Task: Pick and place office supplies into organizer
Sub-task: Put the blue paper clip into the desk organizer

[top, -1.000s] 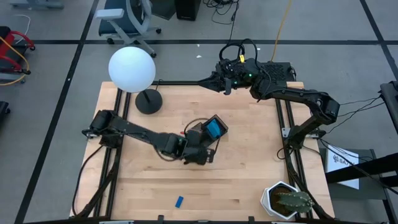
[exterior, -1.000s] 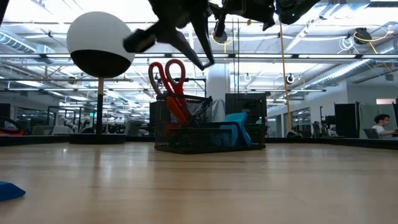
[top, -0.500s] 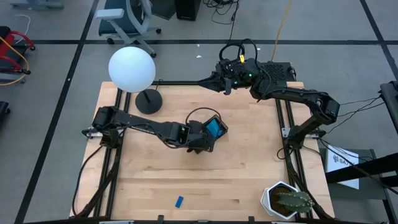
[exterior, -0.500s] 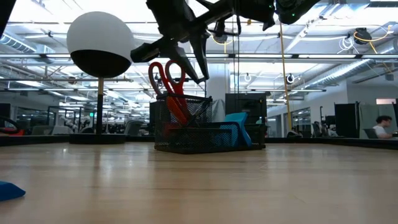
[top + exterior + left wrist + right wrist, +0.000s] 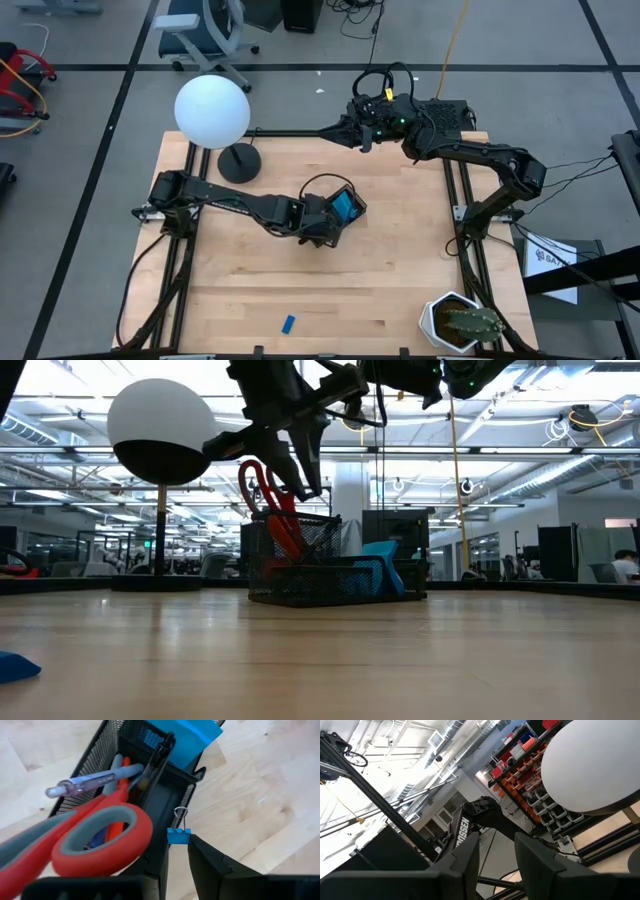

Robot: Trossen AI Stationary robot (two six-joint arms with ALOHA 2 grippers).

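The black mesh organizer (image 5: 340, 212) (image 5: 335, 572) stands mid-table. In it are the red-handled scissors (image 5: 100, 837) (image 5: 268, 490), handles up, a purple pen (image 5: 95, 781), an orange marker (image 5: 122, 767) and the blue notepad (image 5: 187, 737). My left gripper (image 5: 320, 226) (image 5: 303, 482) hangs over the organizer's near side, fingers pointing down, shut on a small blue binder clip (image 5: 178, 836). A small blue eraser (image 5: 288, 323) (image 5: 14, 665) lies flat near the table's near edge. My right gripper (image 5: 362, 136) (image 5: 496, 854) waits raised at the far edge, open. My left gripper pinches the blue binder clip by its blue body (image 5: 178, 837) between the two fingers (image 5: 212, 862), coming from above and pointing down. The clip is lifted clear above the organizer's rim, its silver wire handle (image 5: 180, 813) sticking out past the fingertips.
A lamp with a white globe (image 5: 212, 112) and a round black base (image 5: 239, 162) stands at the far left of the table. A potted cactus (image 5: 462, 322) sits at the near right corner. Bare wood stretches between the organizer and the near edge.
My left gripper has moved from the organizer's near side toward the far edge and over the organizer. It has tipped from slanting to pointing more steeply down beside the scissor handles. It has stayed shut throughout.
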